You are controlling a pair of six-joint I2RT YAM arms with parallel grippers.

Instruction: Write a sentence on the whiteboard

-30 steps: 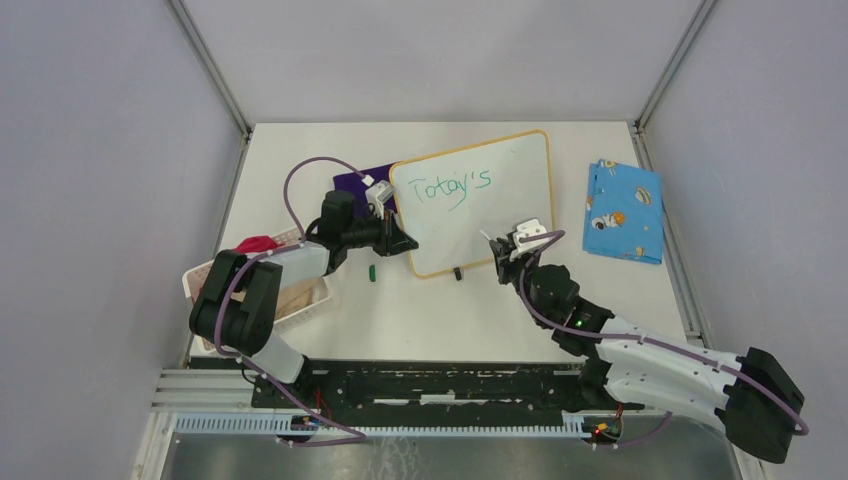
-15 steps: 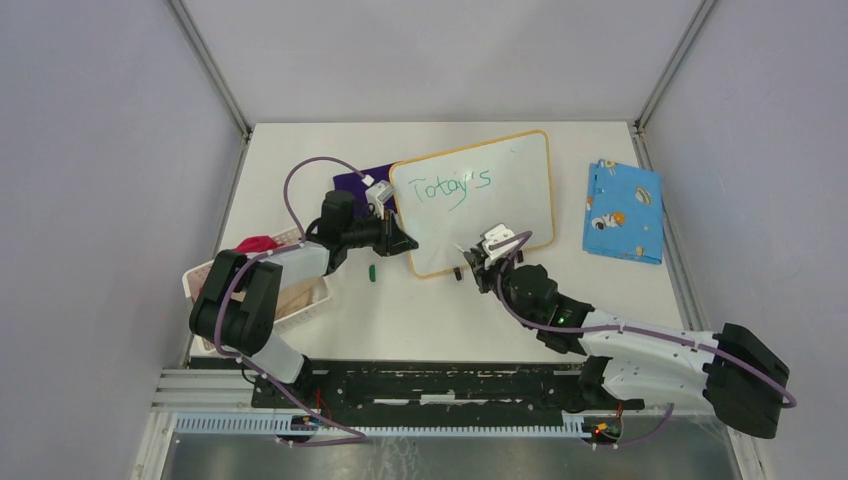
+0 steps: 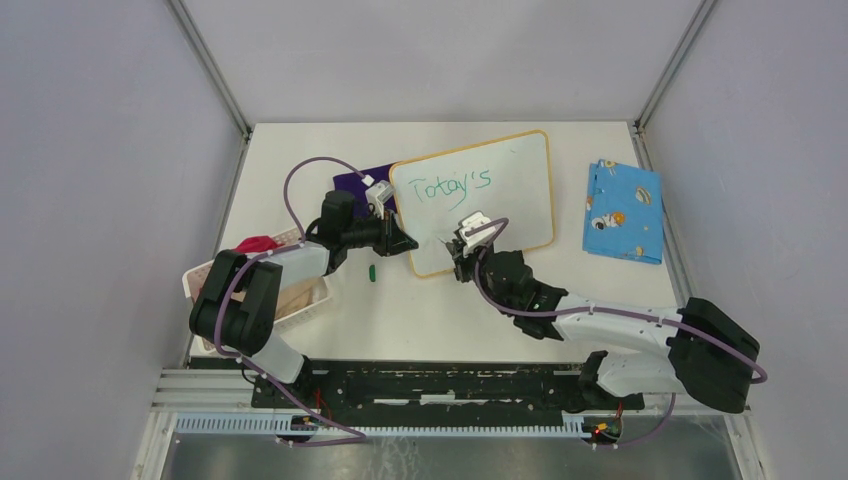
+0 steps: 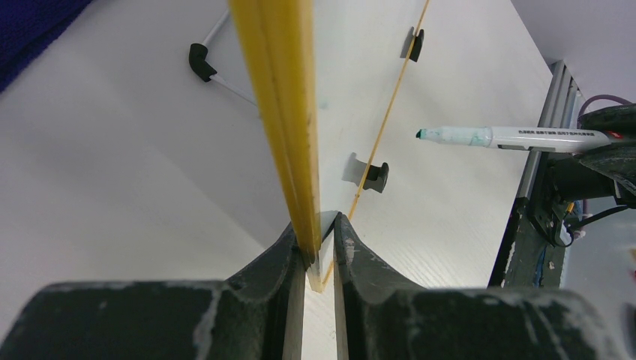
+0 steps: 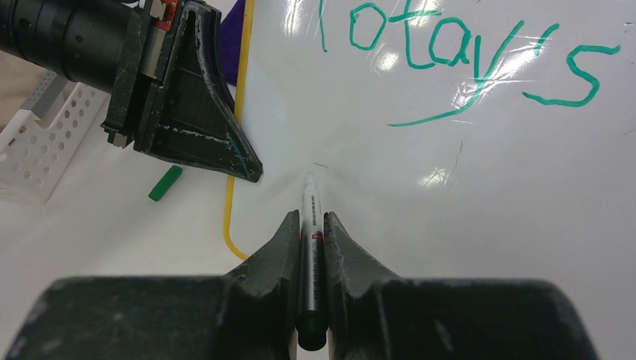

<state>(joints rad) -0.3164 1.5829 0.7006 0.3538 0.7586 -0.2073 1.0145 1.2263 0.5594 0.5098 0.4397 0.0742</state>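
The whiteboard (image 3: pixel 505 200), white with an orange frame, lies tilted on the table. Green writing reading "Totay's" (image 3: pixel 452 187) slants across its upper left part (image 5: pixel 450 52). My left gripper (image 3: pixel 405 243) is shut on the board's left frame edge (image 4: pixel 281 97), with the frame pinched between the jaws (image 4: pixel 321 232). My right gripper (image 3: pixel 466 243) is shut on a green marker (image 5: pixel 309 195). Its tip points at bare board below the writing, near the lower left corner. Whether the tip touches the surface I cannot tell. The marker (image 4: pixel 510 137) also shows in the left wrist view.
A green marker cap (image 3: pixel 371 272) lies on the table left of the board. A purple cloth (image 3: pixel 355 182) sits behind the left gripper. A white basket (image 3: pixel 300 300) with a red cloth (image 3: pixel 256 244) stands at the left. A blue patterned cloth (image 3: pixel 623 211) lies at the right.
My right arm has swung left along the board's lower part, carrying the marker from near the lower right to below the writing's start. The left arm has not moved.
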